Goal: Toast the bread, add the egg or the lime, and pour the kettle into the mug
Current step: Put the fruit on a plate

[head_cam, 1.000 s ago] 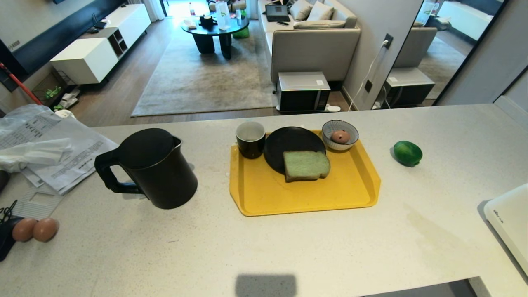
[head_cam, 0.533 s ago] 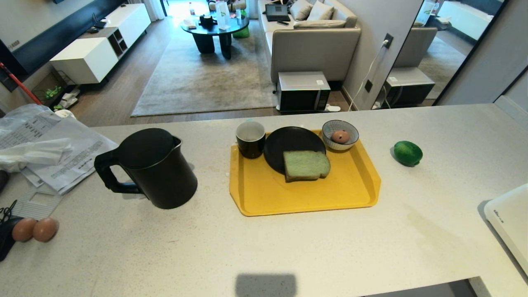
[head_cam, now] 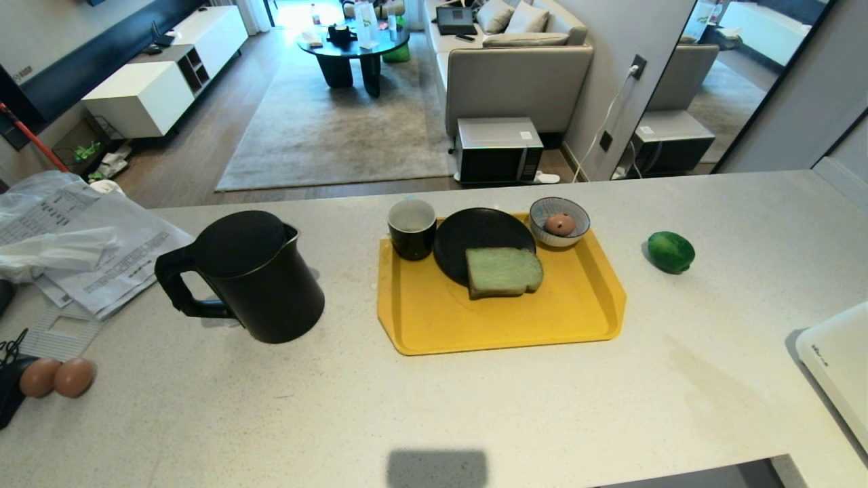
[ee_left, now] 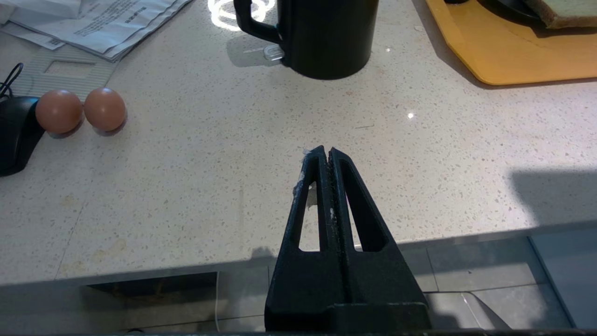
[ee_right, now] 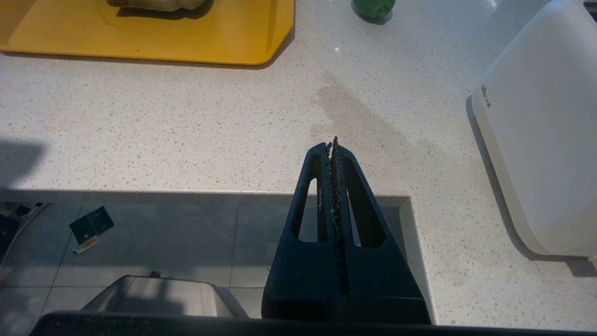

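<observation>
Speckled stone counter [head_cam: 434, 407], set out with nothing of the task yet begun. Bread [head_cam: 503, 271] on the yellow tray [head_cam: 502, 332], lying partly on the black plate [head_cam: 475, 237] and partly over its near rim. Mug [head_cam: 411, 229] upright at the tray's far left corner, just beside the plate. Blue-striped bowl [head_cam: 573, 211] at the far right corner, holding one brown egg [head_cam: 560, 224]. Lime [head_cam: 671, 251] loose on the counter, well apart to the tray's right. Kettle [head_cam: 251, 278] upright left of the tray, lid on, handle turned away from the mug. Two more brown eggs [head_cam: 47, 377] at the far left, beside loose papers [head_cam: 88, 251].

Left gripper [ee_left: 329, 151] pinched fully together on nothing, poised over the near counter edge on the kettle's side. Right gripper [ee_right: 333, 142] likewise pressed together and empty, near the edge beside the white appliance [head_cam: 837, 359].

Probably first: lifting the bread toward that appliance.

Risks from here:
- Thin, soft slice resting across a rim: easily torn, or dragged so as to shift the plate, unless pinched by the overhanging edge.
- Glossy oval lime: prone to squirting out of a narrow pinch and rolling off the counter.
- Large kettle over a small mug: likely to spill onto the tray, or knock the mug over, if tipped fast.
- Handle facing away: awkward reach, with the papers and eggs at risk of a brush.
</observation>
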Robot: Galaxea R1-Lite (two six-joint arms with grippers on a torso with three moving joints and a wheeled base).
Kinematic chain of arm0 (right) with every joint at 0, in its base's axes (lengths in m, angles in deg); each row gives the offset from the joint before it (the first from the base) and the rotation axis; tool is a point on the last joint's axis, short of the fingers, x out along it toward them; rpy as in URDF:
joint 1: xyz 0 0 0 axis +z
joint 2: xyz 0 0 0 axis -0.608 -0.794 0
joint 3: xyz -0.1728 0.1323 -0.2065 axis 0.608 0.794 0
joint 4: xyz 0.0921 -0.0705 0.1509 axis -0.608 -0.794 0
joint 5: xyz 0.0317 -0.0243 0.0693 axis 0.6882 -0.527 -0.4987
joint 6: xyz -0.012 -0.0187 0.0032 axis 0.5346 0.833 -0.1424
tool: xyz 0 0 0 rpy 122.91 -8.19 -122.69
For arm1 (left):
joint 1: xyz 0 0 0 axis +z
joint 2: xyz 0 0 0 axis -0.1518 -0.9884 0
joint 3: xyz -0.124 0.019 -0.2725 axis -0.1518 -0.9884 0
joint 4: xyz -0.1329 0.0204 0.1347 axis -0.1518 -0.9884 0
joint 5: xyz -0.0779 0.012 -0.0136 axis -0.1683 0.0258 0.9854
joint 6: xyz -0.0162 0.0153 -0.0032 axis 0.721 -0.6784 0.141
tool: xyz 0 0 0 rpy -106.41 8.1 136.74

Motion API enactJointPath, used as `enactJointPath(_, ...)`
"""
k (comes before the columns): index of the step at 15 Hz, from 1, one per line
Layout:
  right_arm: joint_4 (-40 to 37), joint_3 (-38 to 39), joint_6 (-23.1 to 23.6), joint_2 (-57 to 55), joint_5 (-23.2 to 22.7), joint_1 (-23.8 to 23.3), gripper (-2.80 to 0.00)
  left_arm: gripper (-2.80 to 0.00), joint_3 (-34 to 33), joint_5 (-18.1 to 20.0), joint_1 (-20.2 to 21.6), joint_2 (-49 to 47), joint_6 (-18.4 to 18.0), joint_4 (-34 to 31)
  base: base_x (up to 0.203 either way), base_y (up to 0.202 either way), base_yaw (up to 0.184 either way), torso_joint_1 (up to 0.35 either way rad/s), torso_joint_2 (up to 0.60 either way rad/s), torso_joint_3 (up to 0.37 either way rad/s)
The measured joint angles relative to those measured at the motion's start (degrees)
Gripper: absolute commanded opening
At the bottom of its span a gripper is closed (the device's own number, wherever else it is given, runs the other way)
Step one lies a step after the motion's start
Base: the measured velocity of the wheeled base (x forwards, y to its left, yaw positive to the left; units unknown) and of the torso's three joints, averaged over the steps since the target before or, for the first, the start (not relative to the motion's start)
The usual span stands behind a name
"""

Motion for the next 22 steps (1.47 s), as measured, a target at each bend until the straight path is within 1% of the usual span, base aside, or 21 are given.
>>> enactJointPath(8, -0.02, 0.02, 0.02, -0.02, 0.00, 0.00, -2.80, -2.80, 0.00, -0.02, 0.00, 0.00, -0.22, 0.07, 0.000, 0.000, 0.000, 0.000, 0.00, 0.000)
enactJointPath(12, 0.01, 0.02, -0.01, -0.02, 0.00, 0.00, -2.80, -2.80, 0.00, -0.02, 0.00, 0.00, -0.11, 0.07, 0.130, 0.000, 0.000, 0.000, 0.00, 0.000)
enactJointPath(19, 0.00, 0.02, -0.53, -0.02, 0.12, 0.00, -2.80, -2.80, -0.01, -0.02, 0.00, 0.00, -0.12, 0.06, 0.000, 0.000, 0.000, 0.000, 0.00, 0.000)
enactJointPath(22, 0.00, 0.02, -0.09, -0.02, 0.09, 0.00, -2.80, -2.80, 0.00, -0.01, 0.00, 0.00, 0.00, 0.07, 0.000, 0.000, 0.000, 0.000, 0.00, 0.000)
